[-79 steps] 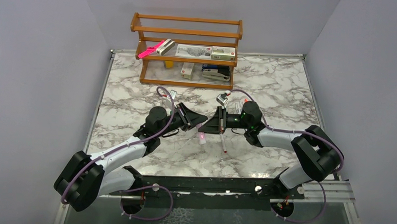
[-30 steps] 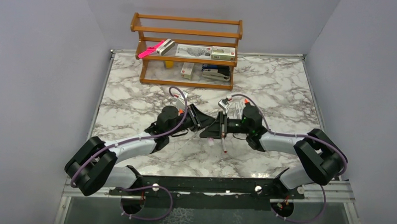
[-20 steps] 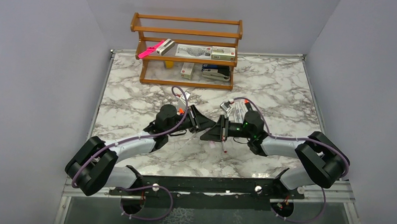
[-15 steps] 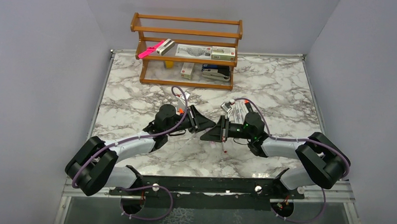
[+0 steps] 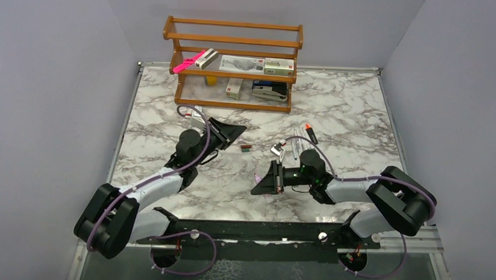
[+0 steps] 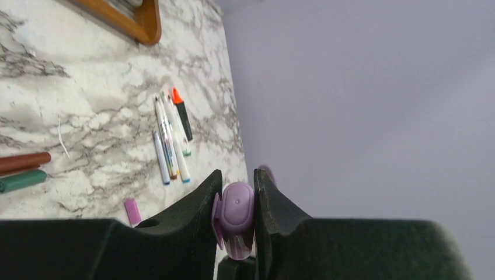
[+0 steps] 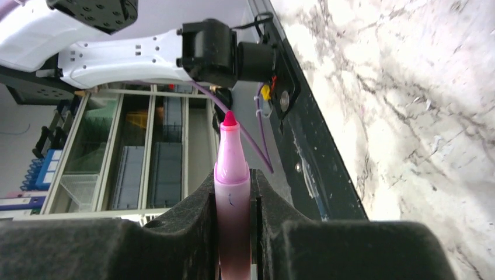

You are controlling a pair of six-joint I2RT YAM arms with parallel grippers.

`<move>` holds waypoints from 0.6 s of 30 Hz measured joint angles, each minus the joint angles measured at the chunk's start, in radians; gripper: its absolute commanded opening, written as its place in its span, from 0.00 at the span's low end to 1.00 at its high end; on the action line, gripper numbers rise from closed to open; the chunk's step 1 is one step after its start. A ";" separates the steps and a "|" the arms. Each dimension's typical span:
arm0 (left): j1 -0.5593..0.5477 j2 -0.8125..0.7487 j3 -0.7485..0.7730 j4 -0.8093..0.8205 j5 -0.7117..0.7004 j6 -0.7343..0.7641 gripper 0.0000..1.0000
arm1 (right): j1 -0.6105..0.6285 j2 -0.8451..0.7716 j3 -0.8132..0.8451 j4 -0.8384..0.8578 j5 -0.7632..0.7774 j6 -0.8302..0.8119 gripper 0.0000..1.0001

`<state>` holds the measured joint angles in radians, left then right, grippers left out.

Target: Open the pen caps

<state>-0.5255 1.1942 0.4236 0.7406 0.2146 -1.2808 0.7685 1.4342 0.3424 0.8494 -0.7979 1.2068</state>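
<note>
Partly hidden: lilac cap (image 6: 234,213), left fingers (image 6: 197,205); pen (image 7: 231,175), right fingers (image 7: 200,204).

The top camera looks down from behind the arm bases across the whole marble table (image 5: 358,113). Each wrist camera sits close behind its fingers (image 6: 192,210) (both views rolled sideways): the left faces the loose markers (image 6: 169,146), shared with the top view; the right faces the black base rail (image 7: 306,163).

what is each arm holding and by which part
Left tool: lilac cap, pinched across its sides. Right tool: uncapped pink marker, gripped on the barrel just behind the tip.
</note>
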 measured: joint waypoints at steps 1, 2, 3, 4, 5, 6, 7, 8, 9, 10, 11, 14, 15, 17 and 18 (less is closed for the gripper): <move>0.010 -0.011 -0.004 0.010 -0.040 0.000 0.00 | 0.010 0.005 -0.004 -0.012 -0.006 0.001 0.01; 0.011 -0.018 -0.008 0.016 -0.060 -0.001 0.00 | 0.015 0.008 -0.005 -0.016 -0.008 0.001 0.01; 0.011 -0.025 -0.013 0.020 -0.079 -0.002 0.00 | 0.022 0.012 -0.005 -0.015 -0.010 0.001 0.01; 0.011 -0.029 -0.018 0.022 -0.098 -0.003 0.00 | 0.027 0.013 -0.005 -0.016 -0.011 0.002 0.01; 0.013 -0.030 -0.021 0.023 -0.108 -0.003 0.00 | 0.030 0.014 -0.005 -0.015 -0.011 0.002 0.01; 0.016 -0.030 -0.022 0.022 -0.114 -0.003 0.00 | 0.031 0.014 -0.005 -0.015 -0.012 0.002 0.01; 0.020 -0.030 -0.022 0.021 -0.116 -0.003 0.00 | 0.031 0.014 -0.005 -0.015 -0.012 0.002 0.01; 0.024 -0.030 -0.022 0.021 -0.116 -0.003 0.00 | 0.031 0.014 -0.005 -0.017 -0.012 0.002 0.01; 0.031 -0.030 -0.022 0.021 -0.115 -0.002 0.00 | 0.031 0.014 -0.005 -0.022 -0.012 -0.001 0.01; 0.039 -0.030 -0.022 0.016 -0.110 0.002 0.00 | 0.031 0.011 -0.003 -0.035 -0.012 -0.008 0.01; 0.048 -0.030 -0.021 0.006 -0.101 0.006 0.00 | 0.031 0.009 -0.001 -0.052 -0.011 -0.016 0.01; 0.075 -0.031 -0.004 -0.050 -0.063 0.031 0.00 | 0.031 -0.019 0.035 -0.175 -0.005 -0.068 0.01; 0.084 -0.031 0.007 -0.077 -0.046 0.043 0.00 | 0.031 -0.043 0.075 -0.257 0.008 -0.106 0.01; 0.103 -0.031 0.035 -0.135 -0.008 0.072 0.00 | 0.031 -0.061 0.105 -0.317 0.024 -0.139 0.01; 0.109 -0.031 0.050 -0.163 0.012 0.089 0.00 | 0.031 -0.076 0.131 -0.368 0.039 -0.168 0.01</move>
<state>-0.4164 1.1633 0.4732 0.5781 0.2264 -1.1923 0.7998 1.3579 0.4736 0.4816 -0.7593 1.0386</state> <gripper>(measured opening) 0.251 0.183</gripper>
